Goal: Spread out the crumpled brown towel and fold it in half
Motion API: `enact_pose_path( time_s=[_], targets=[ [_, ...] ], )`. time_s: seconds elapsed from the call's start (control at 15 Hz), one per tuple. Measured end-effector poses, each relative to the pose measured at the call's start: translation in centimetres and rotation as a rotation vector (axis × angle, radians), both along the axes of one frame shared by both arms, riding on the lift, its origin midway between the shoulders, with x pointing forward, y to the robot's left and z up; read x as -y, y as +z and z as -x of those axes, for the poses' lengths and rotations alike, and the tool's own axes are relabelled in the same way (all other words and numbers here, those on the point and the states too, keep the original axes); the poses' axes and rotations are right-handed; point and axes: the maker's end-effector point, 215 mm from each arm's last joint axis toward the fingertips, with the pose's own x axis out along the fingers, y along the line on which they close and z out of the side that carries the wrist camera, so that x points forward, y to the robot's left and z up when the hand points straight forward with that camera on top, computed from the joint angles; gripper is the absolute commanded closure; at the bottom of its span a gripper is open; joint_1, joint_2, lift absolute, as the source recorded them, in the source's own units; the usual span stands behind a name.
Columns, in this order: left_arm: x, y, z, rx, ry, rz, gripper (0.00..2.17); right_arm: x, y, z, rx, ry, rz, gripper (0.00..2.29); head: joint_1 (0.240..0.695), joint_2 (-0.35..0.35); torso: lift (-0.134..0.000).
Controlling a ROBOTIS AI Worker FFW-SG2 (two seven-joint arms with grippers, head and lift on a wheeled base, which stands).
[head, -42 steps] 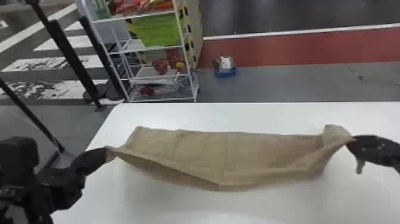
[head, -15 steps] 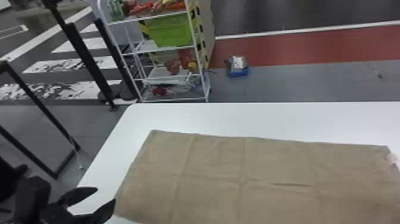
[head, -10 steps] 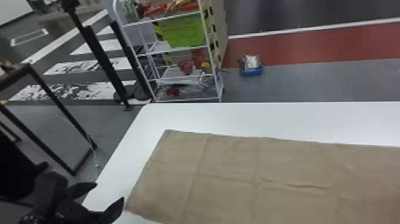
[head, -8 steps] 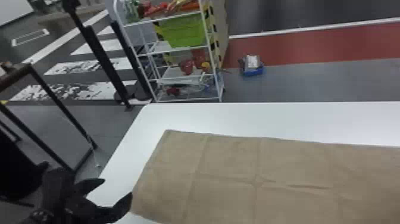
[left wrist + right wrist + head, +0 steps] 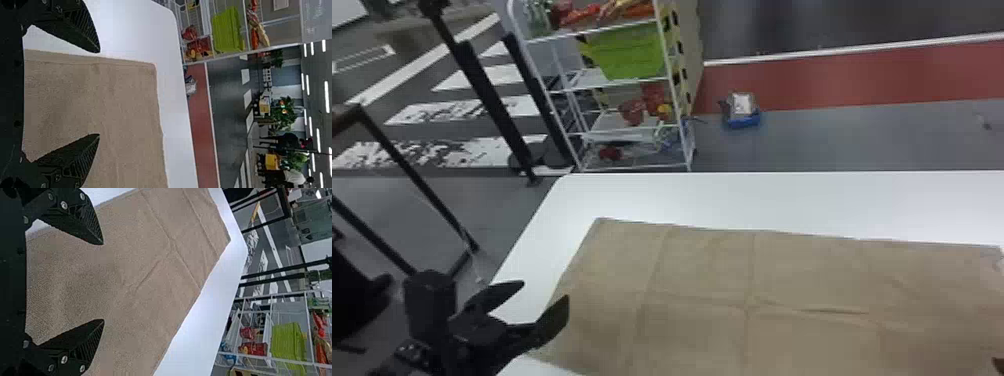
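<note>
The brown towel (image 5: 702, 300) lies spread flat on the white table, with crossing creases and a small wrinkle near its middle. My left gripper (image 5: 544, 295) is open at the towel's left edge, nothing between its fingers. In the left wrist view the open left gripper (image 5: 98, 93) has the towel (image 5: 129, 117) and its left edge between and beyond its fingers. At the head view's lower right corner a dark tip of my right gripper (image 5: 998, 366) shows. The right wrist view has the right gripper (image 5: 103, 282) open over the towel (image 5: 148, 266), holding nothing.
The white table (image 5: 782, 200) has its far edge beyond the towel and its left edge near my left gripper. Behind it stand a white shelf rack (image 5: 632, 167) with a green bin (image 5: 627, 50) and black posts. A blue item (image 5: 743, 120) lies on the floor.
The towel, earlier lifted between both grippers, now lies flat and released. My left gripper has opened and lately shifted slightly right. The head view has turned a little left.
</note>
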Motion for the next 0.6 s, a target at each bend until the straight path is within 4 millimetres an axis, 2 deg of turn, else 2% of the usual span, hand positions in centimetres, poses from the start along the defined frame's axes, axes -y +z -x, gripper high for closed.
enact_pose_path(
  time_s=[0.13, 0.27, 0.47, 0.6],
  targets=[
    [0.2, 0.8, -1.6, 0.024, 0.012, 0.013, 0.15, 0.3, -1.7, -0.3, -0.018, -0.048, 0.011, 0.21, 0.695, 0.259, -0.124],
    [0.7, 1.6, -3.6, 0.055, 0.008, 0.024, 0.15, 1.1, -3.3, -1.4, -0.013, -0.110, 0.047, 0.21, 0.695, 0.239, -0.124],
    [1.2, 3.3, -8.2, 0.106, -0.020, 0.018, 0.19, 2.4, -3.8, -3.4, -0.013, -0.185, 0.046, 0.20, 0.695, 0.196, -0.124],
    [2.6, 3.5, -11.2, 0.108, -0.077, 0.028, 0.20, 3.0, -4.0, -3.7, -0.021, -0.208, 0.039, 0.20, 0.695, 0.157, -0.124]
  ],
)
